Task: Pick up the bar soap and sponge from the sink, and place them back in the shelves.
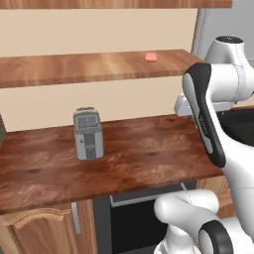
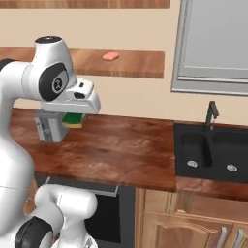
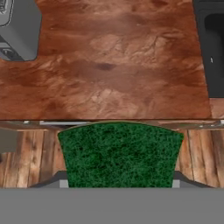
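1. The sponge (image 3: 120, 154) lies wholly inside the hand view: its lower edge stops at the grey band along the frame's bottom, and the end effector (image 3: 119, 183) shows as mere grey slivers at the sponge's lower corners; its dark green scrub face, coarse and speckled, faces the camera; the fingers are clamped on the sponge from either side.
2. From the right base view the sponge (image 2: 73, 120) peeks out beneath the white hand as a green patch with a thin yellow strip below; the end effector (image 2: 72, 116) is mostly hidden by the hand's housing, held above the worktop (image 2: 121, 150).
3. In the left base view the arm's own dark-and-white link blocks the hand, so the hold cannot be judged there.
4. A grey toaster (image 1: 88, 134) stands on the worktop (image 1: 139, 154), just behind the sponge as seen from the right.
5. The sink (image 2: 213, 152), black with two silver drains and a dark faucet (image 2: 210, 114), lies well to the right; its far side is cut by the frame.
6. Farthest off, the bar soap (image 1: 151, 57), small and salmon-pink, lies flat on the lower plank of the shelves (image 1: 74, 67) against the wall; a higher plank is clipped by the top edge.
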